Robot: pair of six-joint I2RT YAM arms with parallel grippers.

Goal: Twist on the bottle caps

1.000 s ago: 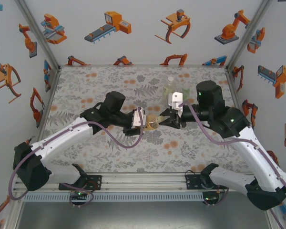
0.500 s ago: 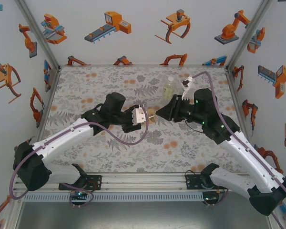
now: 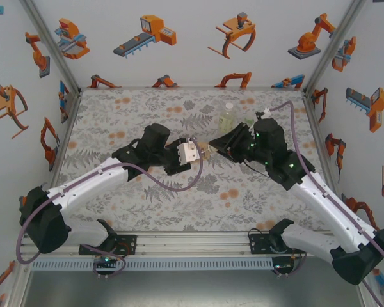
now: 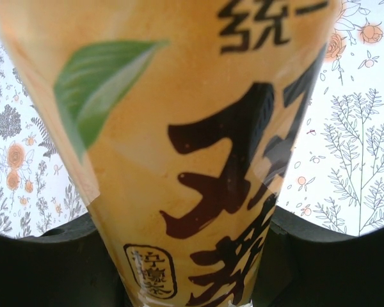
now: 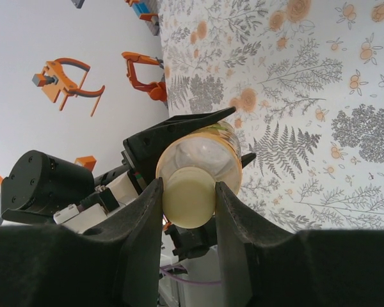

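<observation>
Gripping 1 amber bottle (image 4: pixel 179 128): left tool (image 3: pixel 193 153), closed on the body, with 1 dark finger on each side of the yellow label. The label carries large dark characters and 1 green leaf.

- Position of the amber bottle: held above the middle of the bench (image 3: pixel 115 115) between the 2 arms. It is tilted, with its mouth end up and turned toward the right arm.
- Cap (image 5: pixel 189 204) of the amber bottle: 1, pale yellow, round. It sits on the mouth of the amber bottle and touches it. How far it is threaded on cannot be told.
- Right tool (image 5: pixel 189 187): clamped on the cap, with 1 finger against each side of its rim. The cap lies directly between the fingertips, and the bottle shoulder is just beyond them.
- Relation of the tools: the 2 face each other nose to nose in the top view. The bottle and cap span the short gap between them. In the right wrist view, the left tool appears behind the bottle.
- Pale bottle (image 3: pixel 227 117): 1, clear and yellowish. It stands upright on the bench toward the far edge, just beyond the right tool, and neither tool touches it. It has a white round cap.
- Bench surface: grey floral print with orange blotches.
</observation>
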